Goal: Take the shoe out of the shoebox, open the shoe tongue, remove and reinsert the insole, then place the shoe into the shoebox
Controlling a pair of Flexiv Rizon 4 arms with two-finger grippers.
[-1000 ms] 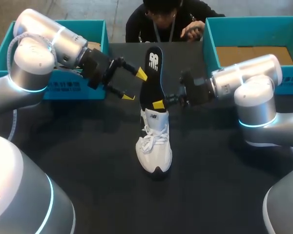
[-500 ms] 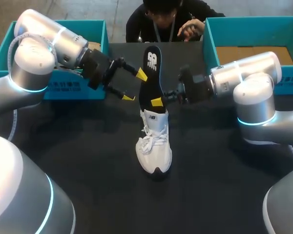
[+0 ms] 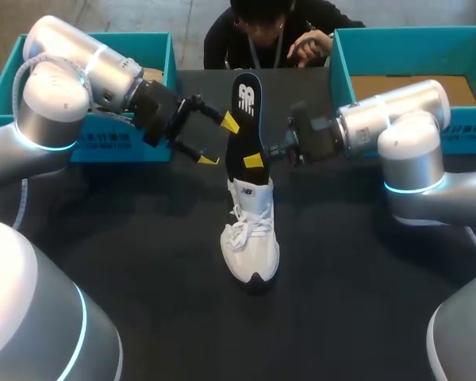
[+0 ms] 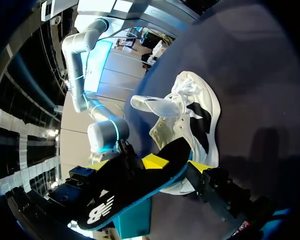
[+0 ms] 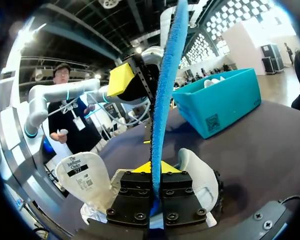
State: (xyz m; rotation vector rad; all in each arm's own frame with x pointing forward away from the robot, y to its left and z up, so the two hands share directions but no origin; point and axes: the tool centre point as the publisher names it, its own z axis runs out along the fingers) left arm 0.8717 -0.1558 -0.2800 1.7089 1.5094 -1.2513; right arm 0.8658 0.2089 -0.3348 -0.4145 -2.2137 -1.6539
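A white shoe (image 3: pixel 251 235) stands on the black table (image 3: pixel 143 262), toe toward me, tongue (image 5: pixel 82 175) pulled open. Above its heel the black insole (image 3: pixel 245 119) stands upright. My right gripper (image 3: pixel 255 162) is shut on the insole's lower end; in the right wrist view its blue edge (image 5: pixel 165 75) rises from between the pinched fingers of the right gripper (image 5: pixel 156 171). My left gripper (image 3: pixel 219 140) stays open just left of the insole. In the left wrist view the insole (image 4: pixel 135 187) runs across the left gripper (image 4: pixel 177 165), and the shoe (image 4: pixel 192 112) lies beyond.
A teal shoebox (image 3: pixel 123 143) sits at the back left under my left arm. A second teal box (image 3: pixel 412 48) with a cardboard floor sits at the back right behind my right arm. Bare black tabletop lies in front of the shoe.
My right gripper has pinched tighter on the insole and shifted slightly left and away from me, lifting it a little. The left arm and the shoe have not moved.
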